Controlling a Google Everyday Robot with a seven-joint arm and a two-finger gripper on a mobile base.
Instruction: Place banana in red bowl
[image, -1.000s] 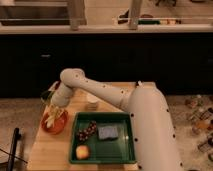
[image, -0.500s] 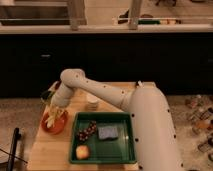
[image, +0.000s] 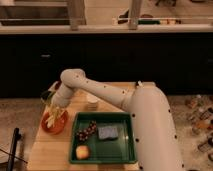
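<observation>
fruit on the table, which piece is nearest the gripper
The banana, in the red bowl right below the gripper; grapes and apple lie in the green tray.

1. The light is dim and warm. The gripper (image: 51, 109) hangs low over the red bowl (image: 54, 125) in muted light.
2. Behind the gripper, the cabinets (image: 150, 60) are nearly black.
3. Far above it, the counter (image: 100, 29) is the brightest band.
4. To its right, the white arm (image: 145, 115) is softly lit from above, without hard glare.
</observation>
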